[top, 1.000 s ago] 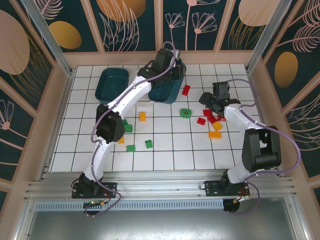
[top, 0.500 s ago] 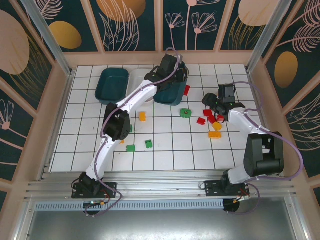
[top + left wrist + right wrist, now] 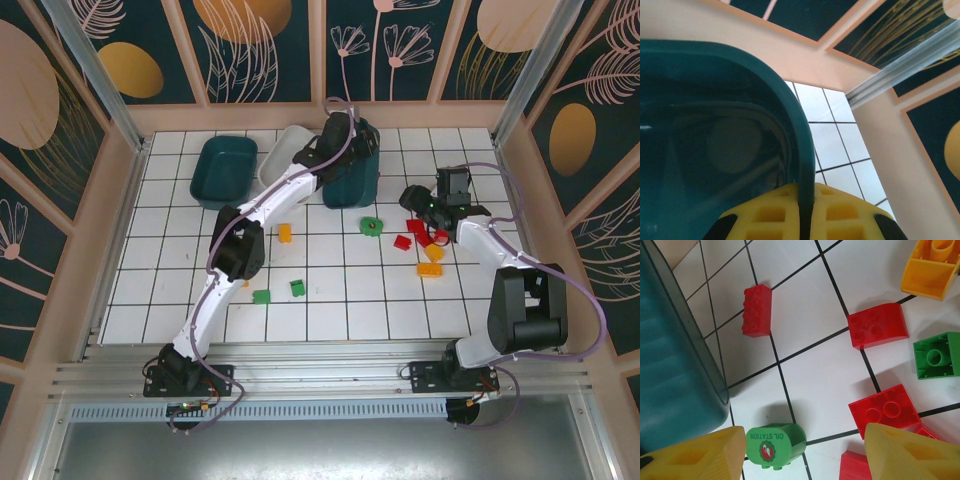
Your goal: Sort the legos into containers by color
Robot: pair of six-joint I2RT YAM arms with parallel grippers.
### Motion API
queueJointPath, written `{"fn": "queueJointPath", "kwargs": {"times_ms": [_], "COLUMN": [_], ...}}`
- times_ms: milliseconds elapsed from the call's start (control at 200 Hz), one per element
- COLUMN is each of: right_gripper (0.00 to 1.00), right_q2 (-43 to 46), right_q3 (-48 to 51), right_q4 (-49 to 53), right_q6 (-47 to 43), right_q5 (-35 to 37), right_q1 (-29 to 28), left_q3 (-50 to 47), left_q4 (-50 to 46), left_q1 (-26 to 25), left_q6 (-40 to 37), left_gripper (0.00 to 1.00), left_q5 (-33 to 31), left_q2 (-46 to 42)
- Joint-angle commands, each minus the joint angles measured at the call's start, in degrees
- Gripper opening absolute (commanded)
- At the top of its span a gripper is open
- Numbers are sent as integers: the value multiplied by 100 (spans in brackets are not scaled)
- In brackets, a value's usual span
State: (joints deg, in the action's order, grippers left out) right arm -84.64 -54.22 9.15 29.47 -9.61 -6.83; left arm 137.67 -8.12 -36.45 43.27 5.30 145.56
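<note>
Top view: white tiled worktop point(image 3: 330, 320) with dark grid lines and a peach rim. The walls are dark panels printed with leaves and gold ovals, with aluminium posts at the corners. A teal tub point(image 3: 224, 170) sits upper left, a white tub point(image 3: 283, 150) just beside it. A second teal tub point(image 3: 352, 172) is tipped up at top centre, at the left gripper point(image 3: 340, 135). Legos point(image 3: 420, 232) are scattered from centre to right, with the right gripper point(image 3: 425, 205) over the red cluster.

Left wrist: yellow fingers point(image 3: 765, 215) are clamped on the second teal tub's rim. Tiles and peach wall lie at right.

Right wrist: the gripper is spread wide above a round green brick point(image 3: 775, 445), with red bricks point(image 3: 878, 325) on the tiles around it.
</note>
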Motion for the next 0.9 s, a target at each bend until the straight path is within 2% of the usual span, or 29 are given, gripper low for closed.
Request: {"fn": "queueJointPath", "kwargs": {"times_ms": [0, 260, 330, 465, 520, 716, 896], "right_gripper": [65, 65, 65, 66, 66, 68, 69], "right_q2": [12, -238, -304, -496, -620, -1121, -1864], "right_q3": [110, 78, -19, -272, -336, -865, -1586], "right_q4": [-225, -449, -461, -546, -694, -644, -381], "right_q6": [-135, -90, -128, -306, -336, -545, -442], "right_q5": [-183, -510, -604, -943, -1126, -901, -480], "right_q1": [38, 24, 24, -15, -28, -158, -568], "left_q3": [-50, 17, 6, 39, -37, -1106, -2586], "left_q4": [196, -282, -459, -692, -744, -454, -539], "left_q1": [1, 2, 6, 13, 11, 163, 615], "left_q6": [75, -232, -292, -556, -624, -1138, -1659], "left_gripper": [5, 19, 28, 58, 64, 81, 83], "left_q5": [-150, -358, -335, -57, -65, 119, -356], "left_q2": [34, 0, 48, -2, -188, -1450, -2417]}}
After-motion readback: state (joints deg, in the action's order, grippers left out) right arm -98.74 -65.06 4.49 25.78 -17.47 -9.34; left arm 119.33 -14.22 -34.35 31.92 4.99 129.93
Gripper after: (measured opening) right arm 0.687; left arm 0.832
